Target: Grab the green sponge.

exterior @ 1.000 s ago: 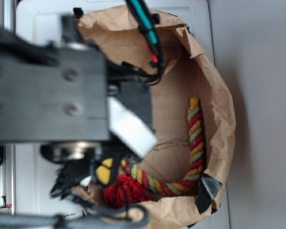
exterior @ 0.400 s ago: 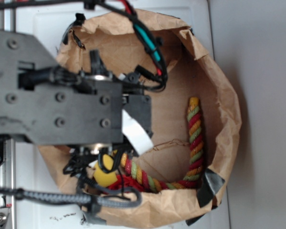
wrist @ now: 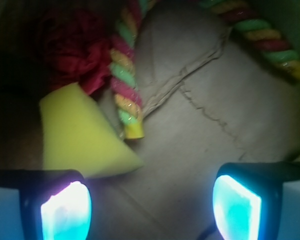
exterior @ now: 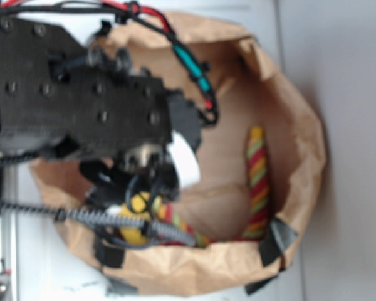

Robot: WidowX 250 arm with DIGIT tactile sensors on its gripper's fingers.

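Closest to me, along the bottom edge of the wrist view, my gripper (wrist: 151, 207) stood with its two pads spread wide apart and nothing between them. Just beyond the left pad, at lower left of that frame, lay the green sponge (wrist: 82, 137), a yellow-green wedge resting on the brown paper bag's floor (wrist: 200, 100), its narrow tip pointing toward the middle. So the grab had not yet happened, as I judged it: I was down inside the bag and close, but the sponge sat off to the left of my open span rather than inside it, and lining up, lowering and closing were all left.

Beyond the sponge, the cut end of the twisted rope (wrist: 122, 85) came down nearly to its upper edge; I could not tell whether they touched. Farther, at upper left, the red cloth ball (wrist: 72, 42) sat in deep shadow, its outline hard to read.

From the blurred exterior view my arm (exterior: 81, 106) covered part of the bag, leaving a yellow patch of sponge (exterior: 133, 231) and much of the rope visible.
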